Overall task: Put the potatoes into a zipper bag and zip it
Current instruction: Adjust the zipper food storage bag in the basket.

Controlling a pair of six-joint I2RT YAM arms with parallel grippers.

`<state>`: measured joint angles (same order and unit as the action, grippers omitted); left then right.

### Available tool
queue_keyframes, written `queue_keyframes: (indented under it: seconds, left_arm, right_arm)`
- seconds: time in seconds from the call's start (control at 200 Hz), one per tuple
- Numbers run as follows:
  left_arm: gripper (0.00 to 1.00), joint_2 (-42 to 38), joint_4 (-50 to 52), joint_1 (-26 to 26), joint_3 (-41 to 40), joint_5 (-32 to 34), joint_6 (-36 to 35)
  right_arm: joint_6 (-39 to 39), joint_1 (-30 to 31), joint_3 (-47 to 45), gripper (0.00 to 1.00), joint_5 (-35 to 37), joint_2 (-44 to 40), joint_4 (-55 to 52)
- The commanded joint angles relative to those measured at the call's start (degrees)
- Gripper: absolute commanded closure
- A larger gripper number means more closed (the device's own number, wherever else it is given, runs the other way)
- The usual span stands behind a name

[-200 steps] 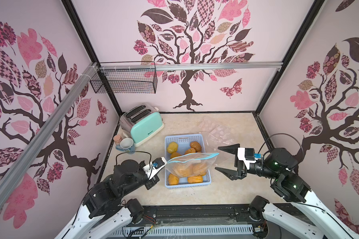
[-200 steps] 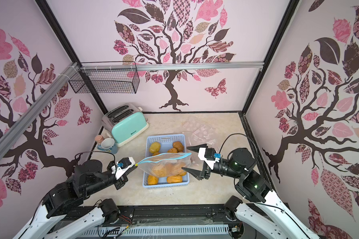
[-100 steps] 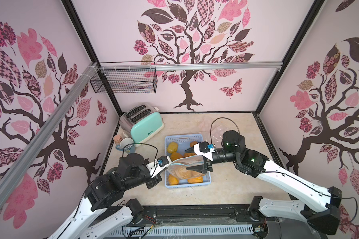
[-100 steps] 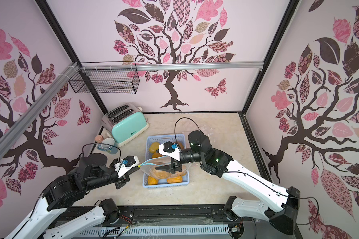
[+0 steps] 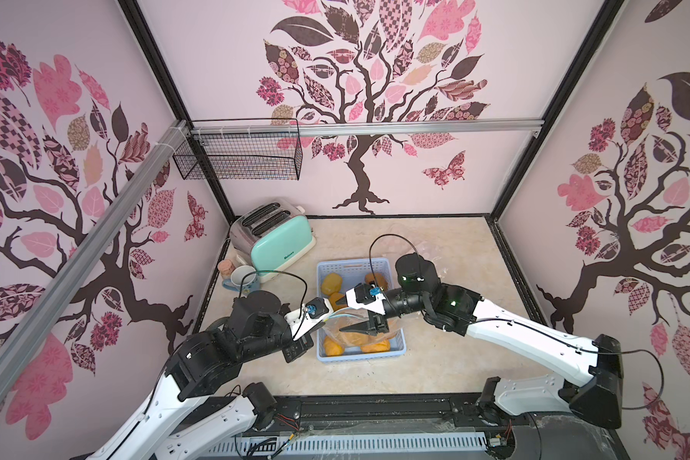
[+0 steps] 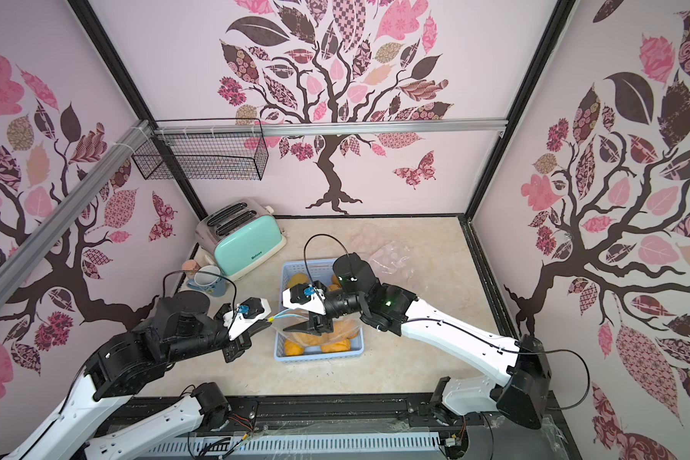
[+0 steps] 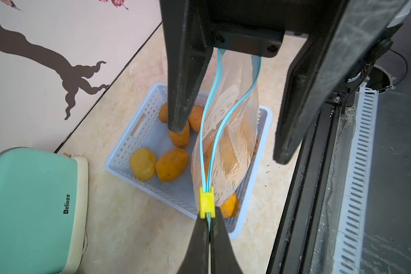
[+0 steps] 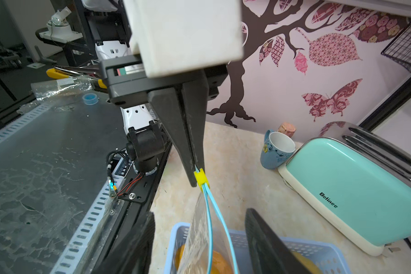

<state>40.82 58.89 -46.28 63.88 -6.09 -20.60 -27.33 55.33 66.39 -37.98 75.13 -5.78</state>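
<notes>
**Bag part-filled, mouth open, zip not yet run**

We have the left gripper (image 7: 208, 220) clamped on one end of the zipper bag (image 7: 223, 170). Its fingers are pressed together on the blue tracks (image 7: 214, 132), and the yellow slider (image 7: 207, 201) sits just past the fingertips. From that grip the bag hangs over the blue basket (image 7: 126, 147). Its two tracks bow apart, so the mouth is open.

The right gripper (image 7: 229, 146) stands open, one finger on each side of the bag's far end, and we see it gripping nothing. Orange shapes show through the film between those fingers. We judge them to be potatoes already bagged, though some may lie behind it in the basket.

At least four potatoes (image 7: 172, 164) lie loose in the basket, around and beyond the tip of one right finger, on its side away from the bag. We reckon loading is done. The loose ones stay in the basket, and now the slider must run the whole track.
</notes>
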Motion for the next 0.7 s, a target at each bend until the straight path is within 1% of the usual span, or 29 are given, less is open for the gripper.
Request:
queue_keyframes:
  seconds: [0.0, 0.13, 0.23, 0.32, 0.355, 0.38, 0.41, 0.47, 0.53, 0.605, 0.695]
  left_arm:
    - [1.00, -0.1, -1.2, 0.0, 3.0, -1.1, 0.5]
    - [1.00, -0.2, -1.3, -0.1, 2.8, -0.9, 0.8]
    - [1.00, -0.2, -1.6, 0.0, 2.5, -1.0, 1.0]
    - [1.00, -0.2, -1.8, 0.0, 2.4, -0.9, 1.1]
    - [1.00, -0.3, -1.9, 0.0, 2.3, -0.9, 1.4]
    - [1.00, -0.4, -2.0, 0.0, 2.2, -0.9, 1.5]
    - [1.00, -0.6, -2.3, 0.0, 2.1, -0.8, 1.7]
    - [0.81, -1.2, -3.4, 0.0, 1.4, -0.2, 2.9]
    - [0.70, -2.3, -4.7, 0.0, 0.2, -0.1, 3.3]
    - [0.61, -4.7, -6.5, -0.1, -2.6, -0.9, 3.6]
    - [0.58, -8.9, -10.5, -0.1, -7.8, -1.7, 2.7]
  right_arm:
    - [-1.2, 0.5, 2.1, 0.47, 1.7, 1.8, -0.2]
    - [-1.2, 0.6, 1.8, 0.66, 2.7, 1.5, -0.4]
    - [-1.3, 0.7, 1.3, 0.79, 3.5, 1.3, -0.7]
    - [-1.1, 0.7, 0.6, 0.87, 4.4, 0.7, -0.3]
    - [-1.0, 0.7, 0.3, 0.91, 5.1, 0.6, 0.0]
    - [-0.9, 0.8, 0.2, 0.95, 5.6, 0.4, 0.0]
    - [-0.6, 0.8, 0.0, 0.98, 6.3, 0.2, 0.0]
    - [0.3, 0.7, -0.2, 1.00, 7.6, -0.2, 0.2]
    - [1.5, 0.7, -0.7, 1.00, 7.8, -0.9, 0.7]
    - [2.7, 0.7, -1.4, 1.00, 6.8, -2.1, 1.1]
    - [2.8, 0.7, -3.8, 1.00, 4.2, -4.1, 2.7]
